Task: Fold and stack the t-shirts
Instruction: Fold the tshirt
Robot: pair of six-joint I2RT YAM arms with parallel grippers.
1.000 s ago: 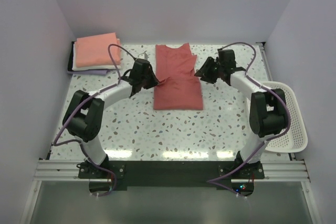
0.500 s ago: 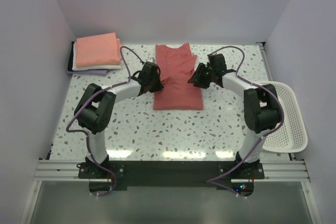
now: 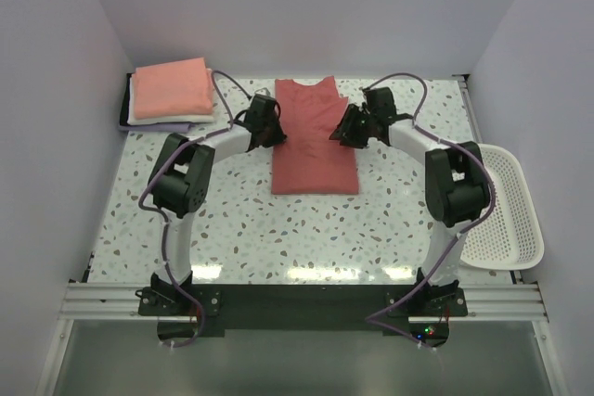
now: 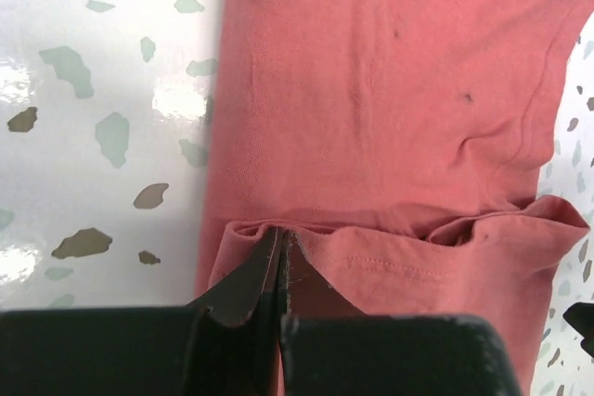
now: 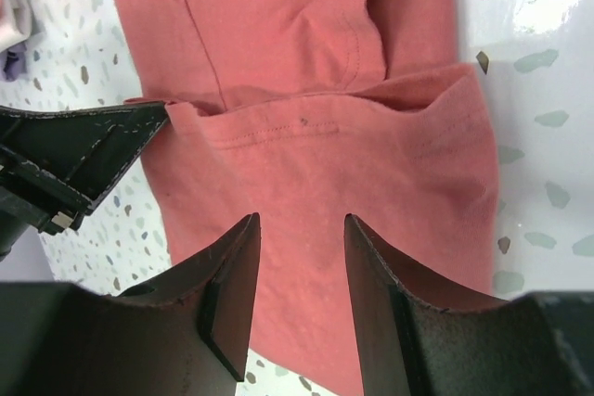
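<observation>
One dusty-red t-shirt (image 3: 316, 159), stitched edge across middle.

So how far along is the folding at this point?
Done: a stack of folded shirts sits at the far left corner, pink on top. In hand: the red shirt lies narrowed mid-table, its hem turned up; the left gripper is pinched shut on that fold's edge, and the right gripper is open above it. Left: finish folding it and add it to the stack.
</observation>
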